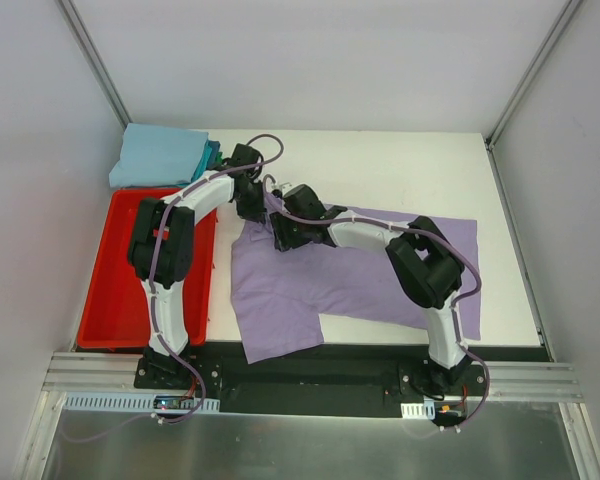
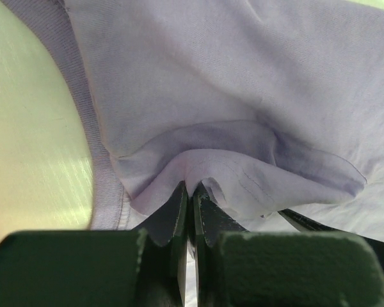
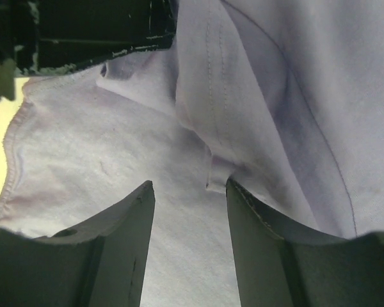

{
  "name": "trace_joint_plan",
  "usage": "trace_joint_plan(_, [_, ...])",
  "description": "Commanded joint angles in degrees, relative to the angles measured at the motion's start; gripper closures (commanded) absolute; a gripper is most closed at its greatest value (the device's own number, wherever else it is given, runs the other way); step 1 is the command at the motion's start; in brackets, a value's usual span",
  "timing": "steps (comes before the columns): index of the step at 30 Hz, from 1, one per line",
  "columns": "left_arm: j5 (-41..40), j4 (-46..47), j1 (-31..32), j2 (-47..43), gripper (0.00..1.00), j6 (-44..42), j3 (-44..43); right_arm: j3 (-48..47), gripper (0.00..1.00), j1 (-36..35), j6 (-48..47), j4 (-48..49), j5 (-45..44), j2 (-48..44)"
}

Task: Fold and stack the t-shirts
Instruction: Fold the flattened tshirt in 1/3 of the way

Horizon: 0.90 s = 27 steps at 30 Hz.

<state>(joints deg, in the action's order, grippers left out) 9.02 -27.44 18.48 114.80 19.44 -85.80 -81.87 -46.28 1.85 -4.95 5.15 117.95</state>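
A lavender t-shirt (image 1: 380,270) lies spread on the white table, its left part rumpled. My left gripper (image 1: 252,208) is shut on a pinched fold of the lavender t-shirt (image 2: 243,96) near the ribbed collar (image 2: 96,160); the left gripper (image 2: 192,188) shows its jaws pressed together. My right gripper (image 1: 283,238) sits just right of it, open, jaws spread over the cloth (image 3: 115,147); the right gripper (image 3: 189,185) has a raised seam fold touching its right finger. Folded light blue and teal t-shirts (image 1: 158,157) are stacked at the back left.
A red plastic bin (image 1: 120,290) stands at the left, beside the left arm. The table's front edge is a black strip (image 1: 310,355). Grey enclosure walls surround the table. The left gripper's black body shows at the top of the right wrist view (image 3: 96,32).
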Motion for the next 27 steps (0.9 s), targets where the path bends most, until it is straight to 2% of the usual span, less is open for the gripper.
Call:
trace_joint_plan(1, [1.5, -0.8, -0.7, 0.3, 1.00, -0.4, -1.7, -3.3, 0.49, -1.1, -1.4, -2.2, -3.3, 2.4])
trace_joint_plan(6, [1.8, -0.8, -0.8, 0.3, 1.00, -0.4, -1.6, -6.1, 0.52, -1.9, -1.4, -5.1, -9.2, 4.8])
trace_joint_plan(7, [2.0, -0.8, -0.9, 0.3, 1.00, -0.4, -1.6, -6.3, 0.55, -2.0, -1.4, -5.4, -10.2, 5.2])
trace_joint_plan(11, [2.1, -0.8, -1.0, 0.2, 1.00, -0.3, -1.3, -6.8, 0.78, -2.4, 0.5, -6.6, -15.2, 5.9])
trace_joint_plan(19, [2.3, -0.8, -1.3, 0.2, 1.00, -0.4, -1.1, -8.4, 1.00, -2.6, 0.4, -10.0, -17.3, 5.9])
trace_joint_plan(27, [2.3, -0.2, -1.3, -4.6, 1.00, 0.1, 2.0, -8.2, 1.00, -2.5, -4.8, -12.8, -11.5, -2.1])
